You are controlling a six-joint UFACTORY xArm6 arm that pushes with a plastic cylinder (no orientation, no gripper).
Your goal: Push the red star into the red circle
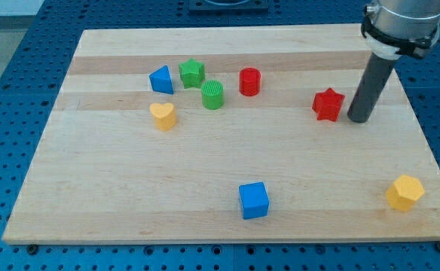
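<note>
The red star (328, 104) lies on the wooden board (129, 188) toward the view's right. The red circle (249, 81), a short cylinder, stands to the star's left and slightly nearer the view's top, with a clear gap between them. My tip (359, 119) rests on the board just to the right of the red star, a small gap apart from it. The dark rod rises from it toward the view's top right.
A green star (192, 73), a green cylinder (212, 95), a blue triangle (160, 79) and a yellow heart (163, 115) cluster left of the red circle. A blue cube (253, 200) sits near the view's bottom. A yellow hexagon (404, 192) is at bottom right.
</note>
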